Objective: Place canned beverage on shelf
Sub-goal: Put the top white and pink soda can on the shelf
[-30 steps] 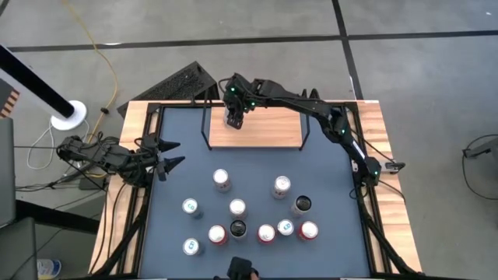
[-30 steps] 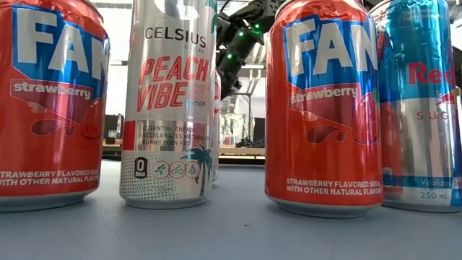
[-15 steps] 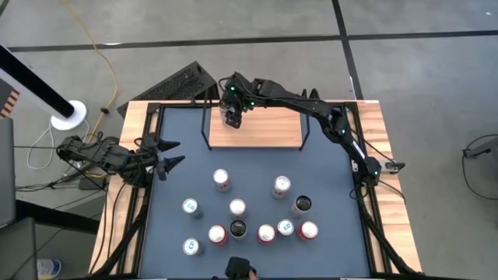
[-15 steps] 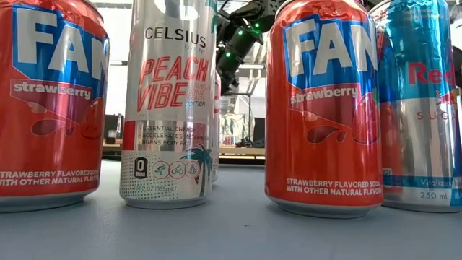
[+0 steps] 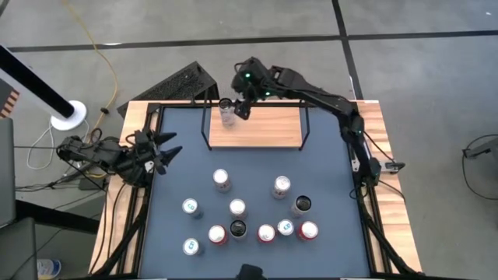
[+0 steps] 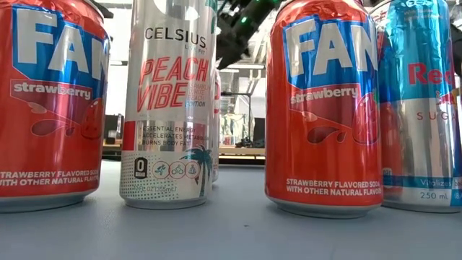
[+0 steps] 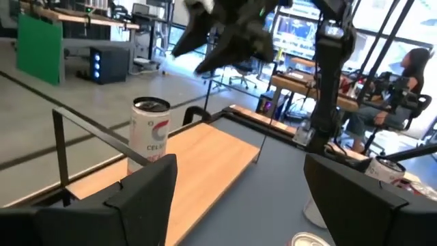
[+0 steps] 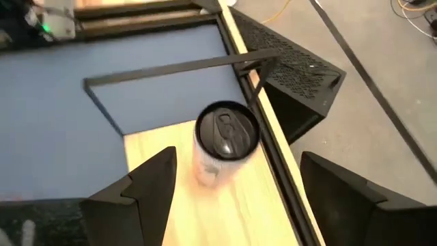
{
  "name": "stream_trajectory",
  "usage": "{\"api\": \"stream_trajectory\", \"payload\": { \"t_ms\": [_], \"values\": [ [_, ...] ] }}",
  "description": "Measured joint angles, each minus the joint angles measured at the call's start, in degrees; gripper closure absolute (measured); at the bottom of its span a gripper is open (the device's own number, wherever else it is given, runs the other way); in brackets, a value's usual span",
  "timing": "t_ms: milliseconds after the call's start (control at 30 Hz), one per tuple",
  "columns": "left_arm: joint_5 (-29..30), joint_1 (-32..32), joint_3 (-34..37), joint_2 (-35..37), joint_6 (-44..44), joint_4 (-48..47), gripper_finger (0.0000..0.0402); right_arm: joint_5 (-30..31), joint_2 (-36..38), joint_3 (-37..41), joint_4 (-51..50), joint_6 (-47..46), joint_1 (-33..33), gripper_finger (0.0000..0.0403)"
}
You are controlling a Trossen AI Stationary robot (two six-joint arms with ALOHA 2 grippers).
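The small rectangular light-wood shelf [image 5: 257,128] with thin black rod uprights at both ends serves as the reference landmark. A white-and-silver beverage can with a dark lid [image 5: 226,112] stands upright on the shelf board, near its left end and close to the far edge. Its long axis is vertical.

The right gripper [image 5: 243,105] hangs above that end of the shelf, just beside and higher than the can. In the right wrist view the two dark fingers [image 8: 147,188] stand spread on either side of the can [image 8: 224,137] with clear space between; nothing is held, so the can is released.

Key relation: the can lies directly below and slightly ahead of the right gripper, along the tool's approach line. A straight vertical lift should clear the lid; a sideways move at this height risks clipping the can or the black rod upright [image 5: 206,124].

The left gripper [image 5: 159,149] waits off the shelf's left end, over the blue table mat [image 5: 327,187], fingers parted and empty.

The remaining cans [image 5: 257,214] stand in a group on the mat in front of the shelf, well apart from it. The left arm is judged nearer to most of them.
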State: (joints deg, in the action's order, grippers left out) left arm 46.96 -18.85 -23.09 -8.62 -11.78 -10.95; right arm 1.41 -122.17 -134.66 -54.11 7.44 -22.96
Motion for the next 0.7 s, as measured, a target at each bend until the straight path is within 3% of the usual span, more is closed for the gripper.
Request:
{"api": "stream_trajectory", "payload": {
  "t_ms": [167,400,500,700],
  "values": [
    [0.0,0.0,0.0,0.0,-2.1,-2.8,0.0090,0.0,2.0,6.7,-1.6,-3.7,0.8,0.0192],
    [0.2,0.0,0.0,0.0,-1.8,-2.7,0.0090,2.3,2.5,18.0,9.1,-7.4,3.2,0.0377],
    [0.2,0.0,0.0,0.0,-1.8,-2.7,0.0090,6.1,2.0,19.9,10.4,-7.4,4.0,0.0391],
    [0.2,0.0,0.0,0.0,-2.5,-2.9,0.0090,4.9,1.9,21.6,14.4,-8.0,3.3,0.0401]
  ]
}}
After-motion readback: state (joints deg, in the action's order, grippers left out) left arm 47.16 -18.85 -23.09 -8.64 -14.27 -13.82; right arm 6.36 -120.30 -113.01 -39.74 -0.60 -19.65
